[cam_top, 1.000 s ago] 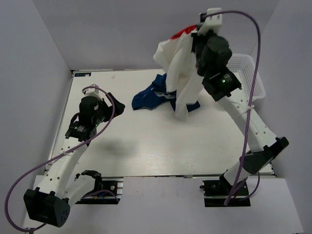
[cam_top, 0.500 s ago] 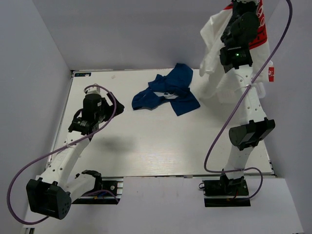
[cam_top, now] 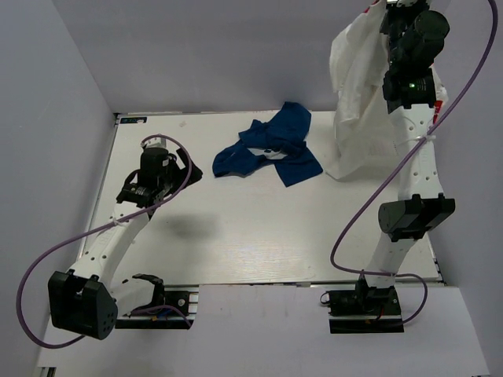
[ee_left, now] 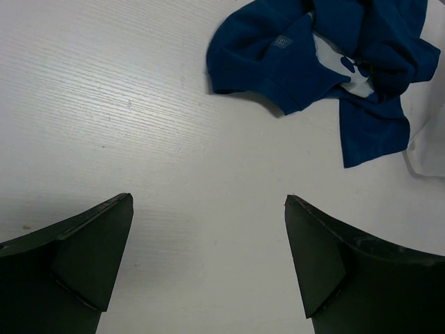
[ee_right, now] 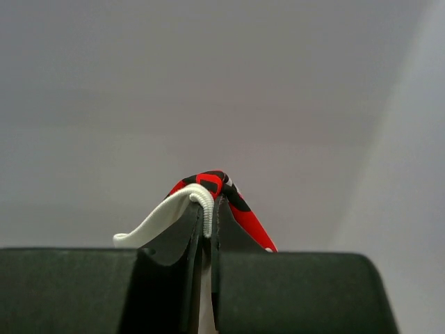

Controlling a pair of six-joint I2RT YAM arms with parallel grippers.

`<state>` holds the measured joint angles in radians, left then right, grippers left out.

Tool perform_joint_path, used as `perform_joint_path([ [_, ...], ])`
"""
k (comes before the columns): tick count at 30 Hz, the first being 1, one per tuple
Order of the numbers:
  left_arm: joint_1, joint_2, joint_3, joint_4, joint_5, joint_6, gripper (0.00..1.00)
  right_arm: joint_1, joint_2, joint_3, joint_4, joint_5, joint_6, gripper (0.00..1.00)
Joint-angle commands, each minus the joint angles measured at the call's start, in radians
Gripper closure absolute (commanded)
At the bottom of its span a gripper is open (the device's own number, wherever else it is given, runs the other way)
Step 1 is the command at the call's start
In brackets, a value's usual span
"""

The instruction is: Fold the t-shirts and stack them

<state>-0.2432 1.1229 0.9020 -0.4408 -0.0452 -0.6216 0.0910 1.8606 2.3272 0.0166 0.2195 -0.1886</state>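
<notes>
The royal blue t-shirt lies crumpled on the table at the back middle; it also shows in the left wrist view. My right gripper is raised high at the top right and shut on the ribbed collar of the white t-shirt, with its red print beside the jaws. The white t-shirt hangs down from it, its hem near the table right of the blue one. My left gripper is open and empty, low over the bare table to the left of the blue t-shirt.
The white table has grey walls at the left and back. The hanging white shirt's hem shows at the right edge of the left wrist view. The right arm's elbow stands over the table's right side.
My right gripper has swung the white t-shirt up and to the right, off the blue t-shirt. My left gripper has sunk a little lower over the table.
</notes>
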Motion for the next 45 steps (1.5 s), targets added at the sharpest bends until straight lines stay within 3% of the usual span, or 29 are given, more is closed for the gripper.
perform_joint_path([
  [1, 0.007, 0.005, 0.051, 0.001, 0.002, 0.005, 0.0, 0.012, -0.12, 0.053, 0.071, -0.362, 0.158, 1.0],
  [2, 0.007, 0.005, 0.051, 0.001, 0.002, 0.005, 0.0, 0.01, -0.123, 0.057, 0.074, -0.447, 0.235, 1.0],
  [6, 0.007, -0.005, 0.041, 0.01, 0.011, 0.005, 0.0, 0.015, -0.149, 0.054, 0.1, -0.555, 0.276, 1.0],
  [12, 0.007, -0.014, 0.032, 0.01, 0.012, -0.004, 0.0, 0.013, -0.147, 0.058, 0.212, -0.292, 0.193, 1.0],
  [16, 0.007, -0.023, 0.032, 0.01, 0.001, -0.013, 0.0, 0.012, -0.117, 0.02, 0.38, -0.057, 0.06, 1.0],
  [21, 0.007, 0.001, 0.044, -0.024, -0.021, -0.023, 0.0, 0.001, 0.031, 0.112, 0.587, 0.06, -0.171, 1.0],
  [24, 0.007, 0.029, 0.054, -0.035, -0.044, -0.023, 0.0, -0.034, 0.064, 0.078, 0.7, 0.046, -0.186, 1.0],
  [25, 0.007, 0.044, 0.063, -0.035, -0.053, -0.032, 0.0, -0.054, 0.066, 0.064, 0.795, -0.024, -0.215, 1.0],
  [32, 0.007, 0.123, 0.063, -0.035, -0.03, -0.041, 0.0, -0.152, 0.13, 0.015, 0.898, -0.112, -0.258, 1.0],
  [40, 0.007, 0.16, 0.044, -0.026, 0.004, -0.05, 0.0, -0.234, 0.135, -0.123, 0.927, -0.16, -0.238, 1.0],
  [45, 0.007, 0.16, 0.021, -0.015, 0.013, -0.059, 0.0, -0.238, 0.117, -0.357, 0.872, -0.071, -0.209, 1.0],
])
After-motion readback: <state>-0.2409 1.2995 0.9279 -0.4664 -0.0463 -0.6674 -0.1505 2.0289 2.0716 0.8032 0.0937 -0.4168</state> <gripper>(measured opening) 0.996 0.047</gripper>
